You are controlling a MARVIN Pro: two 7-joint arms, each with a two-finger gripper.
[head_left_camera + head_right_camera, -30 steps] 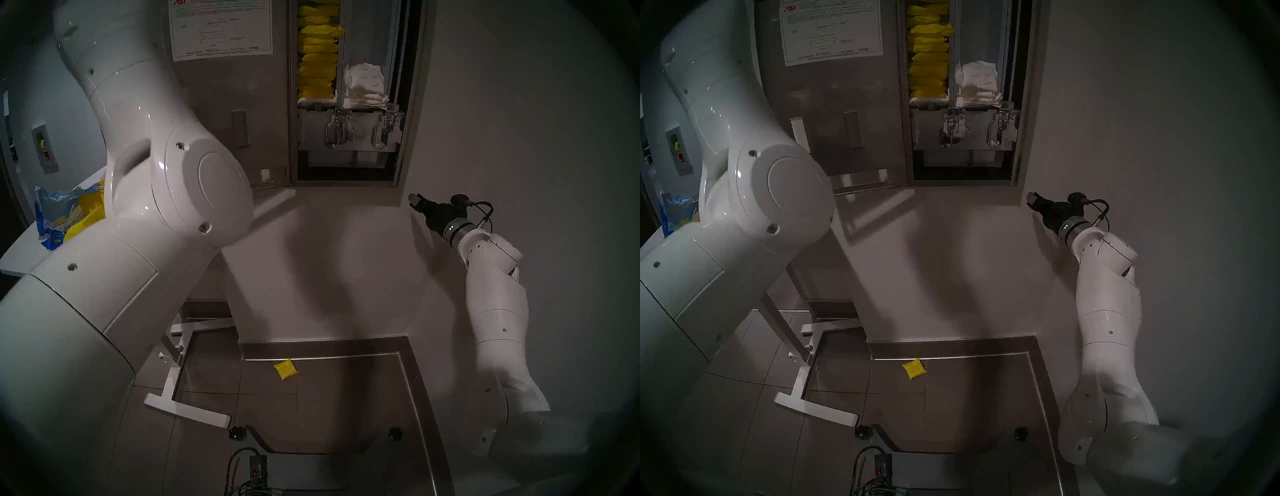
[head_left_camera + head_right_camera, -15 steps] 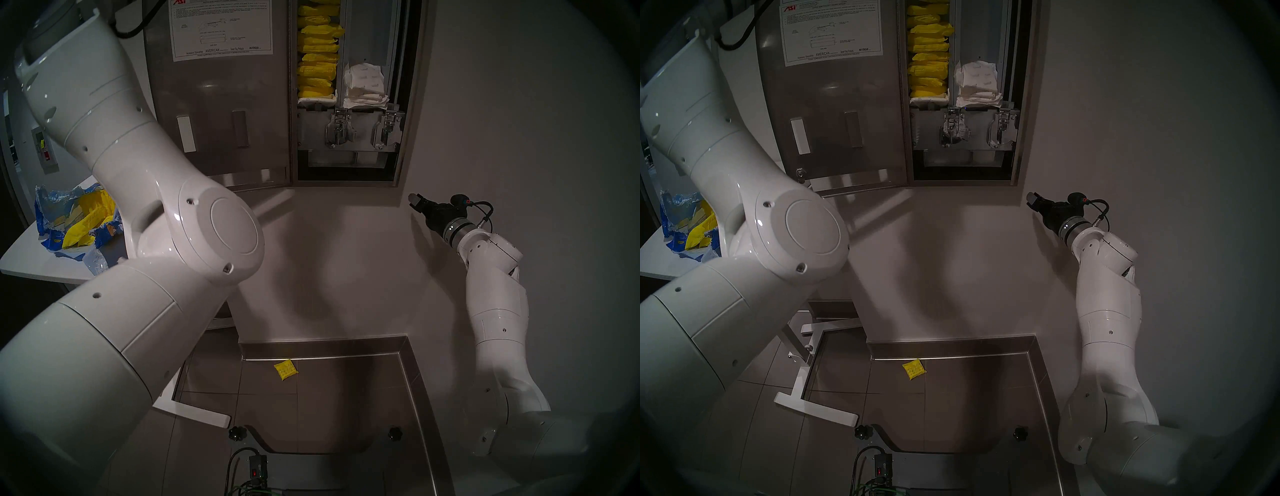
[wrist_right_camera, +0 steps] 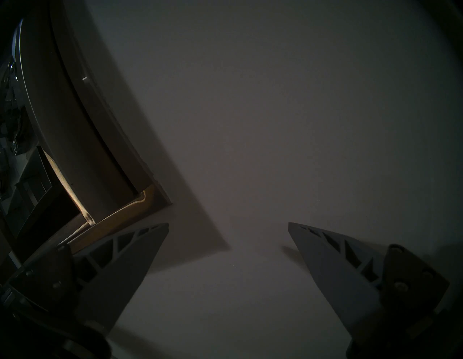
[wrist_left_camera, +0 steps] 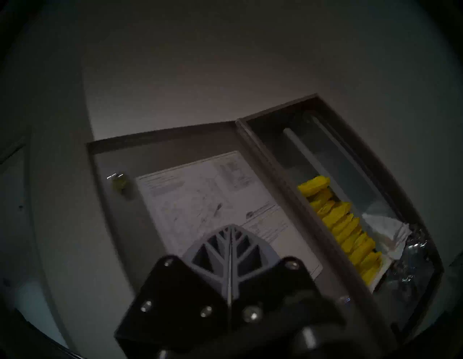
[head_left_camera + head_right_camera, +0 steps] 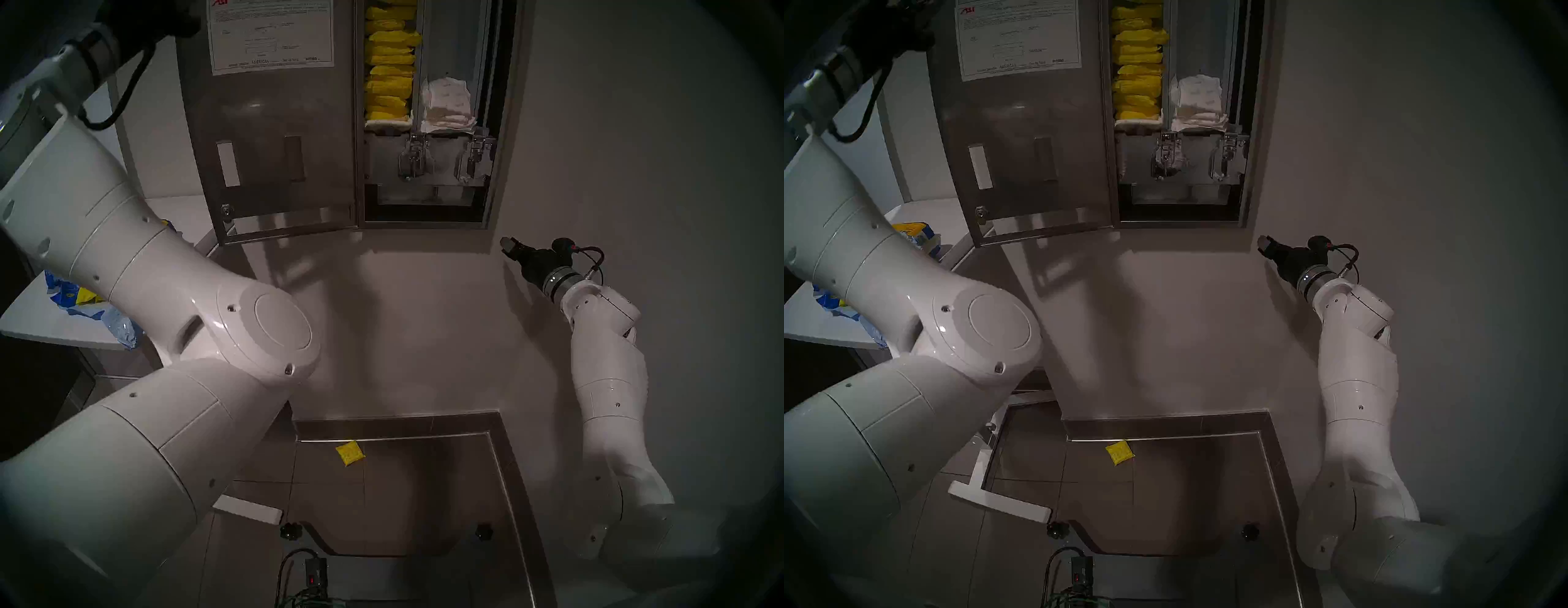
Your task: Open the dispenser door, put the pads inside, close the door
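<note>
Head view, dispenser door (image 5: 271,140): hanging wide open at upper centre, instruction sheet (image 5: 271,36) facing out; the yellow pads (image 5: 388,76) are sitting stacked in the left column of the cabinet at upper centre-right, white pads (image 5: 447,108) in the column beside them.
Head view, stray pad (image 5: 350,453): one yellow packet is lying on the tiled floor at lower centre; it is likely going to be missed if the door gets shut first.
Head view, left arm (image 5: 178,297): filling the left half of the frame, close under the door's lower edge, so an elbow swing is risking a knock on the door.
Head view, right gripper (image 5: 507,245): hovering at centre right by the wall, below the cabinet corner.
Left wrist view, left gripper (image 4: 231,228): fingers pressed together on nothing, pointing at the sheet; pushing with a bare tip is risking a slip.
Right wrist view, right gripper: fingers (image 3: 140,253) spread apart, empty, the wall close ahead.
</note>
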